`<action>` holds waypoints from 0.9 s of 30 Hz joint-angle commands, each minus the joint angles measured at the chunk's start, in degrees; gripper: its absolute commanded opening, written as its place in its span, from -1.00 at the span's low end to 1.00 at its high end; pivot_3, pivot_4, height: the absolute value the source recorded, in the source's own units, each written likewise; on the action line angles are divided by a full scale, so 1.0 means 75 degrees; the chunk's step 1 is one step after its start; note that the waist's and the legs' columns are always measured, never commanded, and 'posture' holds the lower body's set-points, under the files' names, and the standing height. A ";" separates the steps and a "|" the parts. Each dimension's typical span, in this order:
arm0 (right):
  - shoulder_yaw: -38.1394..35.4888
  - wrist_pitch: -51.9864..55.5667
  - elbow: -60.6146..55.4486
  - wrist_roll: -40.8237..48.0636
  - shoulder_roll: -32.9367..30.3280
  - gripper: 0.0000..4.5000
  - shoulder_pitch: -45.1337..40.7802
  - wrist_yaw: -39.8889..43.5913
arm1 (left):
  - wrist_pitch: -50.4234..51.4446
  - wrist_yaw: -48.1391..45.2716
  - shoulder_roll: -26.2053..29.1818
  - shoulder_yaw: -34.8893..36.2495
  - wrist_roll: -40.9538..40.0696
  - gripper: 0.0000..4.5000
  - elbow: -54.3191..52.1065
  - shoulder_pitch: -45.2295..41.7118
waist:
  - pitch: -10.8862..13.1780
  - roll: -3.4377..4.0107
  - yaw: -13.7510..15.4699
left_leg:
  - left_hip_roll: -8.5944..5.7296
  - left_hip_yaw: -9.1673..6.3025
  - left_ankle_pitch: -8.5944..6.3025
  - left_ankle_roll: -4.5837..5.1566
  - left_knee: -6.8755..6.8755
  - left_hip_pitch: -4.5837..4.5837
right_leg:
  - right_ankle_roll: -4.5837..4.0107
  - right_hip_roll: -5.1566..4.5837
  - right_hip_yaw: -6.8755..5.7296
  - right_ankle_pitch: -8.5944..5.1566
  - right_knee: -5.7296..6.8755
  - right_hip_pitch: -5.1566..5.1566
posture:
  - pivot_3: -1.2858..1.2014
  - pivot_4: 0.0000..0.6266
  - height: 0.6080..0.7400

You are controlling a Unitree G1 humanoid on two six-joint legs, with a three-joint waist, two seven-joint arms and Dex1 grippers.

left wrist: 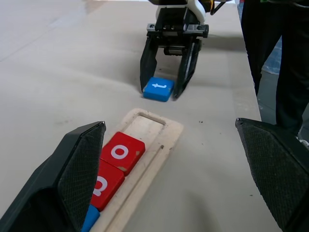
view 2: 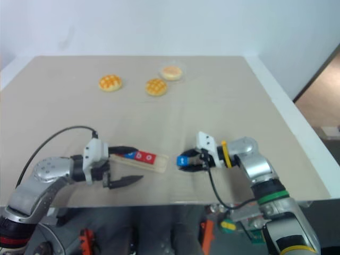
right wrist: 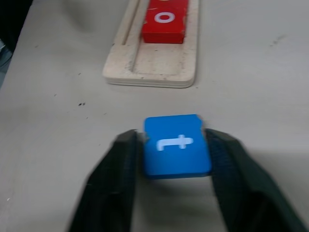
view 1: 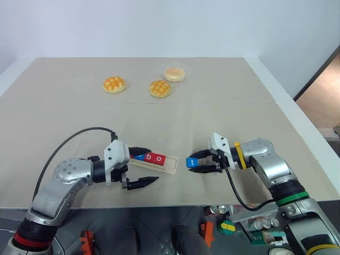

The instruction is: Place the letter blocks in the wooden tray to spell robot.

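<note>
I was on the last letter. My right claw (right wrist: 176, 159) stood narrowed around the blue t (right wrist: 177, 146), fingers against its sides as far as I could tell, the block low on the surface (view 1: 223, 122), just beyond the tray (left wrist: 159, 140)'s empty end slot. From the tray, the t lay at three o'clock. My left claw (left wrist: 169, 164) hung wide and empty over the tray's filled end. Next came lifting the t into the gap beside the red o (left wrist: 122, 152).

Head eyes look down over the table (view 1: 212, 122); wrist cameras face each other low, sharing the tray (left wrist: 159, 145) end.
</note>
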 commanded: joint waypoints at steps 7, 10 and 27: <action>-0.0548 0.1243 -0.1487 0.0285 -0.0069 -0.31 0.0227 -0.0914 | -0.0096 0.0399 -0.0112 0.0454 -0.0002 1.00 0.0191 -0.0067 | 0.0000 0.0000 -0.0001 | 0.0000 -0.0001 0.0000 0.0000 0.0003 0.0001 | 0.0001 0.0000 0.0000 0.0001 0.0002 0.0001 | 0.03 -0.52 1.00; -0.0663 0.2383 -0.2581 0.0580 0.0004 -0.31 0.0115 -0.1446 | -0.0186 0.0510 -0.0065 0.0760 -0.0051 1.00 0.0335 0.0173 | 0.0000 0.0001 -0.0009 | 0.0002 0.0002 0.0001 -0.0002 0.0006 0.0000 | 0.0000 0.0001 0.0004 0.0005 0.0008 -0.0005 | 0.03 -0.52 1.00; 0.0832 0.4301 -0.4237 -0.0002 0.0500 -0.31 -0.0121 -0.3089 | -0.0607 0.0518 -0.0076 0.0917 0.0073 1.00 0.0393 0.0743 | -0.0001 -0.0001 -0.0002 | 0.0001 0.0004 0.0003 -0.0007 0.0006 -0.0004 | -0.0002 -0.0005 0.0001 0.0000 0.0005 -0.0007 | 0.03 -0.52 1.00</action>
